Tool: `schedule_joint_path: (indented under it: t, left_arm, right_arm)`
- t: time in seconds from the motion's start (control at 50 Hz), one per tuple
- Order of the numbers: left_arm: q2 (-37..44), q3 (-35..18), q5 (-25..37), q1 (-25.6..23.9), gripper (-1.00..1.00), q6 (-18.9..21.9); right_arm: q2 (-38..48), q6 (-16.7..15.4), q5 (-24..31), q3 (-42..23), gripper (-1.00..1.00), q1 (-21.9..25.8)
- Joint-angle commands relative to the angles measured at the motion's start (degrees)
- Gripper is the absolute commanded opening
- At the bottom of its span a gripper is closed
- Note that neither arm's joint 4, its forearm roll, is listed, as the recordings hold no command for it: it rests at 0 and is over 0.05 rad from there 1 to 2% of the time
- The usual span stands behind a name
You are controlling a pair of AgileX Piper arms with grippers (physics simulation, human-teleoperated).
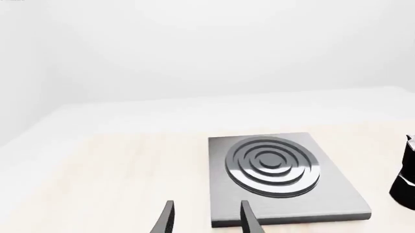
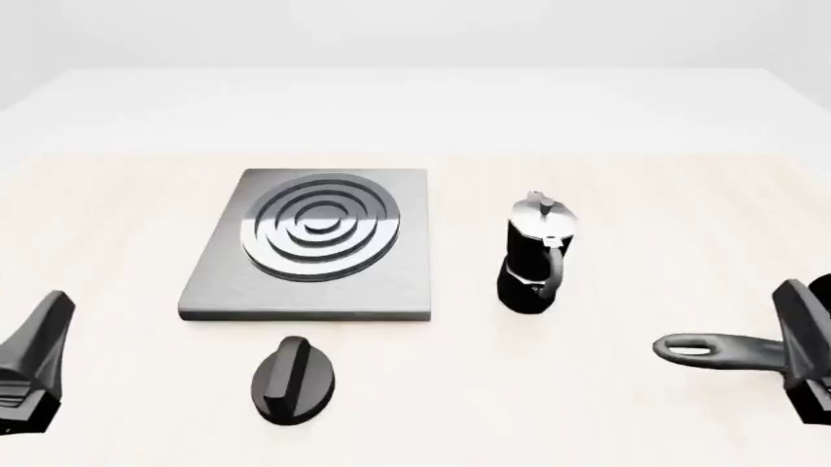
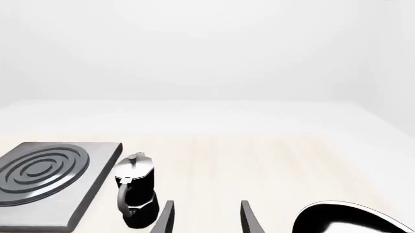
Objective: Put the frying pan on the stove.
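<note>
One frying pan (image 3: 353,219) bowl in right wrist view, handle only in front view

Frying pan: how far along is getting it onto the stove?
Nothing done yet. The frying pan lies on the table at the right, apart from the stove, whose rings are bare. Nothing is in hand: the right hand is open beside the pan, the left hand open near the stove. Left: grasp, lift, carry past the moka pot, set down.
</note>
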Motion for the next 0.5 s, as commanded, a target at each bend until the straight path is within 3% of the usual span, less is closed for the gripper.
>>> schedule_joint_path:
  t: [0.02, 0.18, 0.3, 0.5]
  left_arm:
    - [-0.35, -0.03, -0.24, -0.48, 1.00, -1.40]
    - [-0.20, 0.00, 0.07, -0.47, 1.00, -1.16]
    - [-0.10, -0.02, 0.13, -0.74, 1.00, -1.39]
    - [-0.17, -0.03, 0.45, -0.93, 1.00, -1.38]
  right_arm:
    - [-0.09, -0.33, 3.81, -4.38, 1.00, 0.78]
    - [-0.08, 0.40, 11.33, -12.58, 1.00, 0.84]
    - [-0.09, -2.15, 17.11, -17.43, 1.00, 1.33]
    - [-0.10, -3.30, 26.79, -25.66, 1.00, 2.90]
